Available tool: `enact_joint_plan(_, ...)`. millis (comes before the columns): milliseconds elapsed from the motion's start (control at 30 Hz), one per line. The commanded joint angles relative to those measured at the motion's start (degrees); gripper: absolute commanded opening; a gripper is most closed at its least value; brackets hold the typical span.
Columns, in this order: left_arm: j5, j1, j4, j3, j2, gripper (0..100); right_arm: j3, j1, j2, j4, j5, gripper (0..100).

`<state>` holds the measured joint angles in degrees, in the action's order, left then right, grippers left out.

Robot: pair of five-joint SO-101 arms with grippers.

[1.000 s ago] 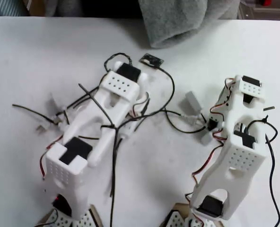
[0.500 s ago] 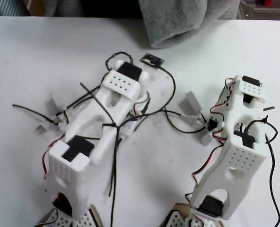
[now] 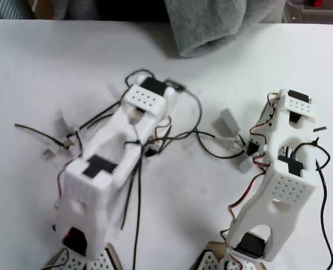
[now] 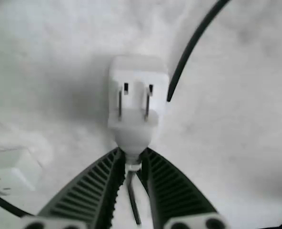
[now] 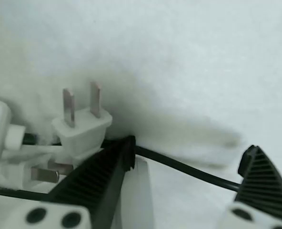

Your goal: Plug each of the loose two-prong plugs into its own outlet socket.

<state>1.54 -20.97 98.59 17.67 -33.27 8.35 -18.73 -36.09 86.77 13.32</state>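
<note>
My left gripper (image 4: 132,155) is shut on the narrow tail of a white two-prong plug (image 4: 134,129). Its prongs point into the two slots of a white outlet socket (image 4: 138,78) lying on the table; how deep they sit I cannot tell. In the high view the left arm (image 3: 116,152) covers this spot. My right gripper (image 5: 191,145) is open low over the table, with a black cable (image 5: 188,169) running between its fingers. A second white plug (image 5: 81,131), prongs up, rests against one finger (image 5: 103,174). Another socket block (image 3: 228,119) lies beside the right arm (image 3: 284,180).
A grey cloth (image 3: 211,25) hangs over the table's far edge. Black wires (image 3: 37,133) and small white pieces (image 3: 59,121) lie to the left of the left arm. More white plug parts (image 5: 31,174) cluster by the right gripper. Another white block (image 4: 7,174) lies near the left gripper.
The left arm has swung and pushed forward, dragging its wires along; it now covers part of the small black piece by its wrist. The right arm has not moved.
</note>
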Motion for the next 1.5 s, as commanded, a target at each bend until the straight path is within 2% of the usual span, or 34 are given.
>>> enact_joint_plan(0, -0.8, 1.4, 3.2, 2.9, 0.1, 2, 0.1, 0.7, -0.4, -0.9, -0.1, 34.6)
enact_joint_plan(500, -5.6, 2.1, 3.7, 2.8, 2.2, 2, 0.0, 0.7, -0.4, -1.2, -0.1, 34.6)
enact_joint_plan(600, -6.2, 2.3, 3.7, -1.3, 7.0, 2, 0.0, 0.7, -0.4, -1.2, -0.1, 34.6)
enact_joint_plan(733, -10.6, 2.7, 2.5, -12.7, 16.5, 2, 0.0, 0.7, -0.4, -1.2, -0.1, 34.6)
enact_joint_plan(833, -15.2, 6.6, -1.4, -21.4, 24.5, 2, 0.0, 0.7, -0.4, -1.2, -0.1, 34.6)
enact_joint_plan(967, -22.0, 15.3, -6.9, -32.8, 32.7, 2, 0.0, 0.7, -0.4, -1.2, -0.1, 34.6)
enact_joint_plan(1167, -31.0, 25.5, -17.9, -50.0, 36.5, 2, -0.1, 0.7, -0.4, -1.2, -0.1, 34.6)
enact_joint_plan(1367, -37.3, 28.7, -29.2, -61.4, 36.6, 2, -0.1, 0.7, -0.4, -1.2, -0.1, 34.6)
enact_joint_plan(1467, -38.5, 28.5, -30.8, -62.6, 36.9, 2, -0.1, 0.7, -0.4, -1.2, -0.1, 34.6)
